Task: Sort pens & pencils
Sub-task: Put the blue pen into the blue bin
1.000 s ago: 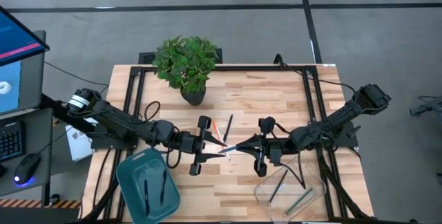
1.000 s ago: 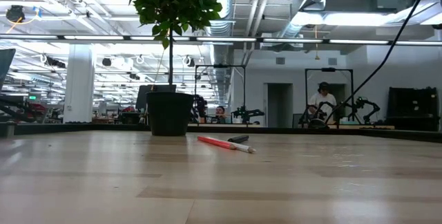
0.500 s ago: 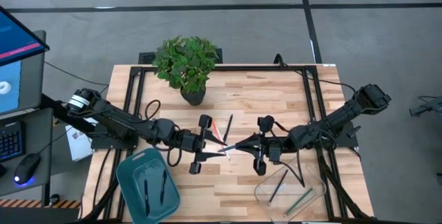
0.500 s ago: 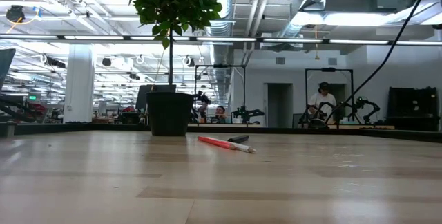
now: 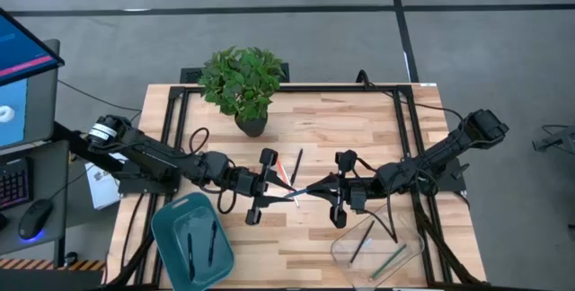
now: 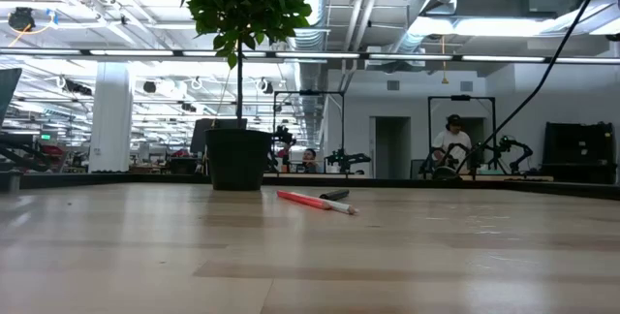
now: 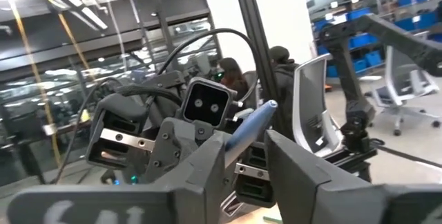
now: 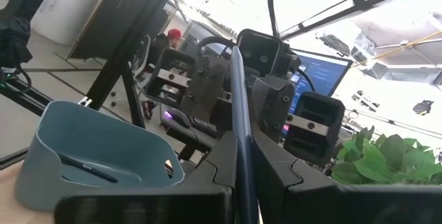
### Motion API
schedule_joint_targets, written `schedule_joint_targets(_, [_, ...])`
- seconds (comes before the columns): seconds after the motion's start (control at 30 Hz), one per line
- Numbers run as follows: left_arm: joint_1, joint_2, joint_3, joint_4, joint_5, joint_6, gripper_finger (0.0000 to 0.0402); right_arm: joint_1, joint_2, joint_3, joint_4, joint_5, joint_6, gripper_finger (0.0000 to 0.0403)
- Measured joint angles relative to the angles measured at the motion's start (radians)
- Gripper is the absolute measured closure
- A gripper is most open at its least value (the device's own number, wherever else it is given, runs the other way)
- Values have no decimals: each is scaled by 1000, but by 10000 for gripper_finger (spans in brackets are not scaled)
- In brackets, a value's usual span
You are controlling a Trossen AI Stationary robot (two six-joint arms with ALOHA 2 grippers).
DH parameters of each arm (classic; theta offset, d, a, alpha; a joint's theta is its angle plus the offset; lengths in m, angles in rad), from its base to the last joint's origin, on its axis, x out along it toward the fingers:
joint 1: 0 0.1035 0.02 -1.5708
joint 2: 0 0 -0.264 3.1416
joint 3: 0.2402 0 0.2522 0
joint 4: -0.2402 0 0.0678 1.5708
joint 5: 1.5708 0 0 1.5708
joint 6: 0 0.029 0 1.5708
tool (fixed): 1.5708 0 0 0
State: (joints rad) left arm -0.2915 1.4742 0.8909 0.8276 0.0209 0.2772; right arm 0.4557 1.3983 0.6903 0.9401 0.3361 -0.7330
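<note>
The wooden desk (image 5: 377, 125) fills the middle of the high view, with a dark frame along its edges. A potted plant (image 5: 243, 83) stands at its upper left part; in the low view the same plant rises left of centre. A teal bin (image 5: 191, 242) sits at the desk's lower left with two dark pens (image 5: 201, 245) lying in it, and a clear container (image 5: 377, 249) sits at the lower right holding a dark stick and an olive pencil (image 5: 393, 260).

Both arms reach in to the middle of the frame and meet there. The right end effector (image 5: 314, 188) is clamped narrow on a blue pen (image 8: 238, 124), which runs up between its fingers in the right wrist view. The left end effector (image 5: 277, 193) faces it from the left, its fingers (image 7: 197, 165) standing partly apart on either side of the same pen's far end; whether they press on it cannot be told. The pen is held off the desk between the two, just below centre in the high view.

Just above them on the desk lie an orange-red pencil (image 5: 283, 169) and, beside it, a black pen (image 5: 296, 165); the low view shows these two lying flat near mid-frame. A person sits far back in the room at right of the low view.
</note>
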Motion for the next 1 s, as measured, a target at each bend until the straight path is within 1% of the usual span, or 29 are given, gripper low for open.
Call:
schedule_joint_targets(0.1, [16, 0, 0, 1, 36, -10, 330, 0, 0, 0, 0, -1, 0, 355])
schedule_joint_targets(0.27, [35, 0, 0, 6, 50, -24, 361, 0, 0, 0, 3, 2, 3, 355])
schedule_joint_targets(0.4, [44, 0, 0, 7, 59, -25, 373, 0, 0, 0, 3, 5, 3, 355])
schedule_joint_targets(0.47, [47, 0, 0, 7, 81, -28, 374, 0, 0, 0, 3, 4, 3, 355])
schedule_joint_targets(0.7, [47, 0, 9, 0, 87, -62, 358, 0, 0, 0, 3, 1, 2, 355])
schedule_joint_targets(1.0, [47, 0, 28, -14, 106, -60, 315, 0, 0, 1, -5, 1, 6, 355])
